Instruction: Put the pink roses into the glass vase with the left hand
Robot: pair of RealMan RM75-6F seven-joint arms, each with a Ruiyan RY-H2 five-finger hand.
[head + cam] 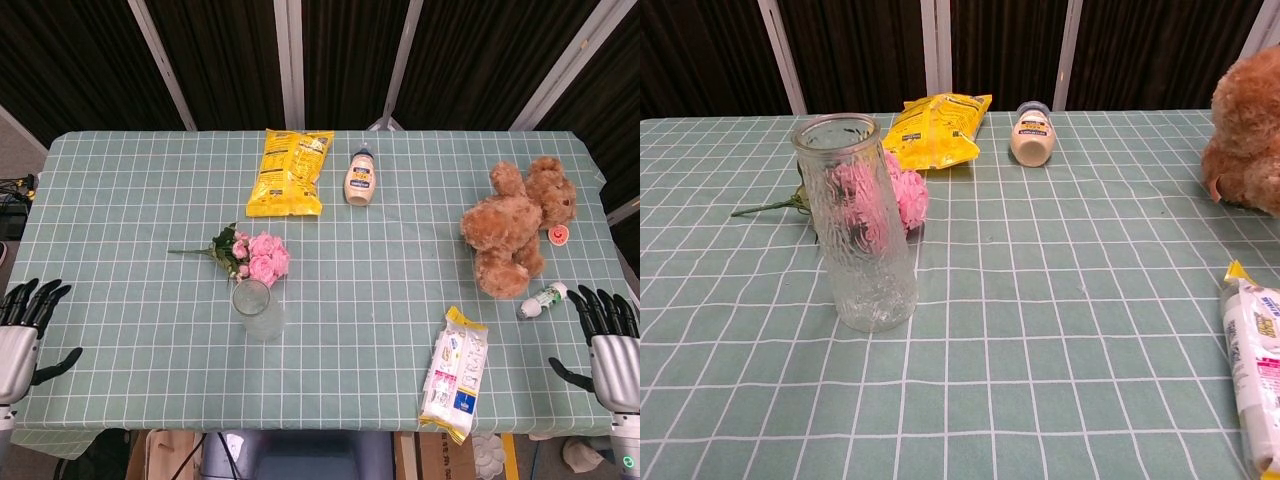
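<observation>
1. Chest view: pink roses (902, 195) partly hidden behind glass vase (854, 222); teddy bear (1246, 140) and wipes pack (1258, 365) cut off at right edge.
2. Table (130, 180) has green checked cloth; dark curtains behind.
3. Print on yellow snack bag (289, 171) and mayo bottle (361, 177) too small to read.
4. Left hand (22, 335) at near-left table edge, fingers spread, holding nothing.
5. Right hand (610, 340) at near-right edge, also spread, nothing held.
6. Roses lie flat on cloth just behind upright vase.

Bright and even from above, with short soft shadows on the tabletop (400, 290). Sharp in both views, without glare; dark behind.
</observation>
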